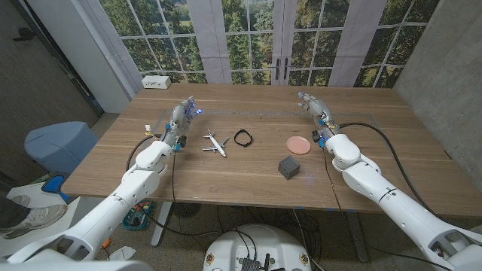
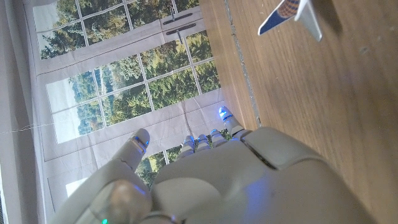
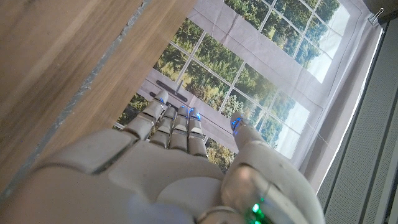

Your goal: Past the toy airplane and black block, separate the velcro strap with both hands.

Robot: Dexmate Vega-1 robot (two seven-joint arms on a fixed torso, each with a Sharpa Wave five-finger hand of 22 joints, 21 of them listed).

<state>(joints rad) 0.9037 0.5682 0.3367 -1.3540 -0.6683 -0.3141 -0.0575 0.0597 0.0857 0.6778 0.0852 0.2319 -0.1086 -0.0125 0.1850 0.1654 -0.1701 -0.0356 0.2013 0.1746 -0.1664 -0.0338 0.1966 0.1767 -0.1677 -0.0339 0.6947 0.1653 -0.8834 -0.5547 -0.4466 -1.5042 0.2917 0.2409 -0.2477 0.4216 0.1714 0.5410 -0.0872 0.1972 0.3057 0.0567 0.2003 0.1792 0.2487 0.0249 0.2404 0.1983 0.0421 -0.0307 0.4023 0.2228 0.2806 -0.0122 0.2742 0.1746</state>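
While both arms reach forward | left hand (image 1: 181,117) at 10 o'clock, fingers extended, empty | right hand (image 1: 312,105) at 2, likewise | velcro strap (image 1: 242,137) between, untouched

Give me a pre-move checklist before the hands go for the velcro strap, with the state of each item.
1. Velcro strap lies free as a closed loop on the table: ok.
2. Left hand holds nothing: ok.
3. Right hand holds nothing: ok.
4. Toy airplane lies between left hand and strap, close beside it: not ok.
5. Black block and pink disc sit apart from the strap: ok.
6. Where the strap's free end is: cannot tell.
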